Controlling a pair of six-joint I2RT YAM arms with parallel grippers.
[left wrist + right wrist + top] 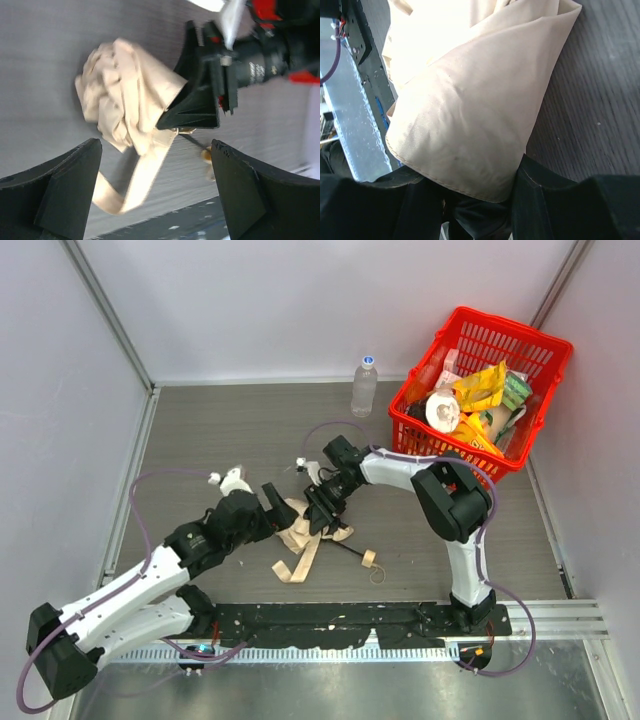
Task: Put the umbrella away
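Observation:
The umbrella (298, 530) lies crumpled on the table's middle, cream fabric bunched, its strap (300, 560) trailing toward the near edge. Its thin black shaft ends in a small beige handle (369, 558) to the right. My right gripper (322, 512) reaches in from the right and is shut on a fold of the umbrella fabric (470, 100); the right gripper (470, 192) has cloth filling its jaws. My left gripper (275, 502) sits just left of the bundle, open and holding nothing. In the left wrist view the left gripper (155, 150) frames the umbrella (125, 95) and strap (135, 180).
A red basket (480, 390) with yellow packets and other items stands at the back right. A clear water bottle (364, 386) stands upright to its left. The black mounting rail (350, 620) runs along the near edge. Grey walls enclose the table.

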